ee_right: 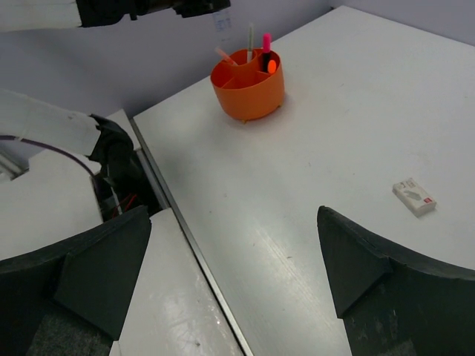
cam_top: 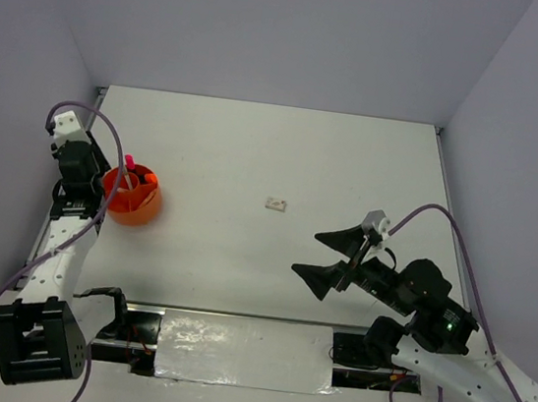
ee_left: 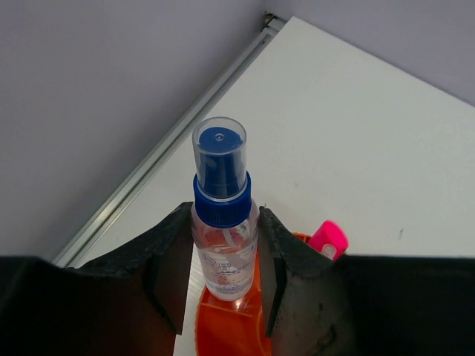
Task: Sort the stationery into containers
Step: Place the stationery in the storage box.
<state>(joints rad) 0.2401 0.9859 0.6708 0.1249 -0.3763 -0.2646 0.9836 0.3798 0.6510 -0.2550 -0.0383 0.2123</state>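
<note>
Holding a small clear spray bottle [ee_left: 223, 248] with a blue collar, my left gripper [ee_left: 224, 222] has its jaws partly closed, pressing on the bottle's body from both sides. The bottle stands upright in the grip, with its long axis straight up and down and its capped nozzle on top. The orange tub [cam_top: 139, 212] sits right beneath it at the left side of the table [cam_top: 256, 150]. So the drop, as I judge it, is a plain lowering with almost no sideways travel. I can't tell which compartment the base is over, nor whether it already touches the tub.

A pink-capped highlighter [ee_left: 329, 239] pokes up just right of the bottle in the wrist view. Thin pens [ee_right: 250, 35] stand in there too, so the bottle needs a free pocket and a vertical line down.

Over on the right, my right gripper [cam_top: 304, 251] hovers with its jaws spread as wide as they go, and it holds nothing. One white block [cam_top: 276, 203] lies flat on the open table, a little farther away and to the left of those fingertips, with its longer side running roughly left to right. My right arm is clearly the nearer one to it. The left arm is busy at the tub, well apart from the block.
</note>
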